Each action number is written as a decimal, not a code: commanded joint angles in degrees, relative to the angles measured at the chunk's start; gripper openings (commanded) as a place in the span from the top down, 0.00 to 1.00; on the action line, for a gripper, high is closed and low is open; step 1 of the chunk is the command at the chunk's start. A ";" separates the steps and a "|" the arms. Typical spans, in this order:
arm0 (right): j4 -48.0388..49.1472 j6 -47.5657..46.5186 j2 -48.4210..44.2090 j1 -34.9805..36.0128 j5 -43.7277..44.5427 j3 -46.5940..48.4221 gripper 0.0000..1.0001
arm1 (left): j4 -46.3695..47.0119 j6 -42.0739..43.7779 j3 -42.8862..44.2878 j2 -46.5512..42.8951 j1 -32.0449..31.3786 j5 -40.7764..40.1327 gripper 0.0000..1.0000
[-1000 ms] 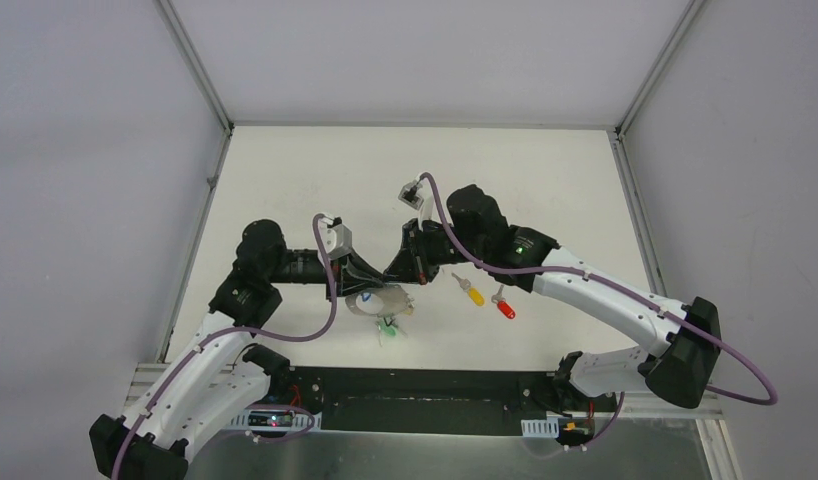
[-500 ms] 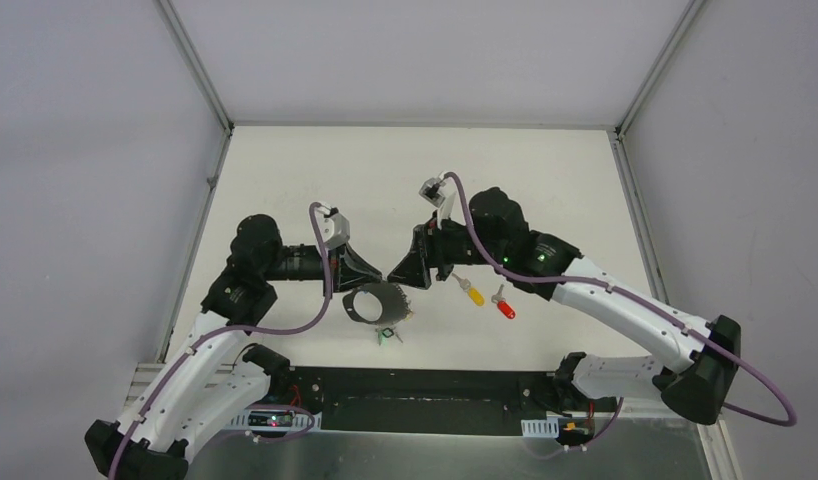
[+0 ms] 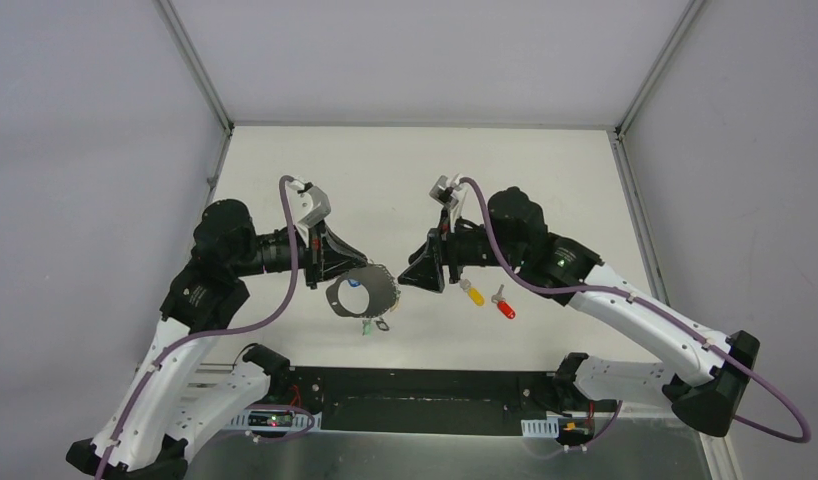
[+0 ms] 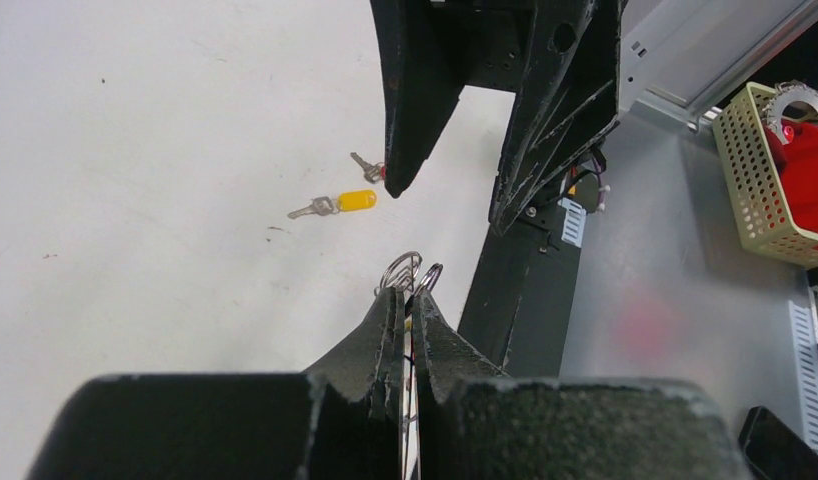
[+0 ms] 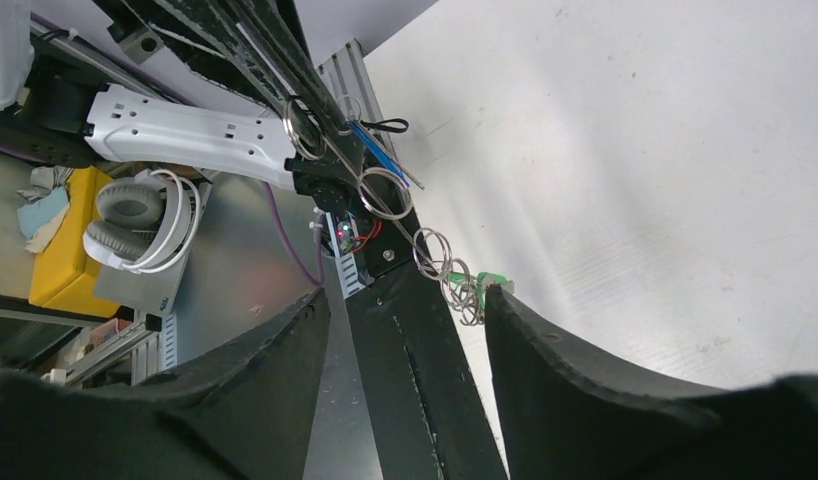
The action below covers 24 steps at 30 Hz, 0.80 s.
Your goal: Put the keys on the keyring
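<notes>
- The keyring (image 3: 381,292) hangs above the table (image 3: 545,190), pinched edge-on in the closed left gripper (image 3: 361,266), with a green key (image 3: 368,326) dangling.
- The yellow key (image 3: 472,293) and red key (image 3: 504,308) lie loose near the right gripper (image 3: 409,280), whose fingers are spread and empty.
- Likely step: gripping the keyring, so the right gripper must close on its rings.

A white, matte table (image 3: 415,170), faintly scuffed. Two small keys lie flat on it, right of centre and toward the near edge: a yellow-headed key (image 3: 472,293) and, just to its right and slightly nearer, a red-headed key (image 3: 503,306). They lie close together but apart, silver blades pointing toward the far side, coloured heads nearer.
</notes>
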 commanded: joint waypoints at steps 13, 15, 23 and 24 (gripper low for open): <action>3.10 0.94 12.09 0.33 -12.11 15.00 0.63 | -16.14 -7.09 11.32 6.65 -0.71 -10.73 1.00; 2.62 0.73 13.27 0.62 -11.39 15.80 0.65 | -16.36 -7.55 11.33 7.04 -0.70 -10.72 1.00; -2.35 -2.28 17.70 1.64 -8.95 19.99 0.67 | -16.38 -7.94 10.98 7.38 -0.69 -10.67 1.00; -2.55 -2.37 17.99 1.78 -8.91 20.19 0.67 | -16.38 -7.92 10.93 7.33 -0.69 -10.55 1.00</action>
